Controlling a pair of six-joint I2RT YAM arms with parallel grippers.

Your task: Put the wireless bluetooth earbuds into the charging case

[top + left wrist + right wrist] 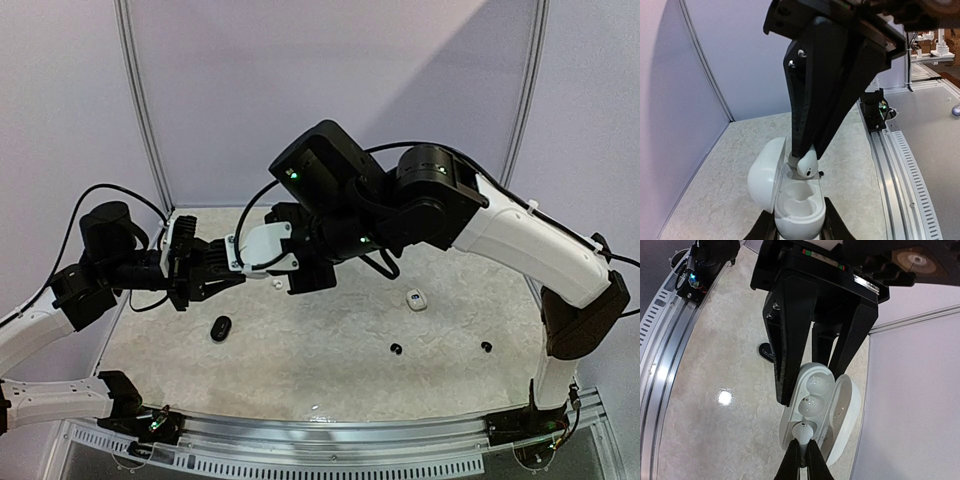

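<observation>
Left arm [30, 338] reaches in from the left, wrist roughly level. The left gripper [232, 264] points right, jaws clamped on the sides of the open charging case [790, 200]. Right arm [520, 240] arches high from the right, forearm sloping up to the left and wrist bent down, so the right gripper [801, 456] faces the left one with fingers nearly together, pinching a white earbud [806, 165]. Both grippers sit nose to nose in mid-air, just left of centre in the top view.

Three cases [800, 212] [221, 328] [417, 299], two white earbuds [807, 165] [277, 283], two black earbuds [396, 348] [486, 346].
</observation>
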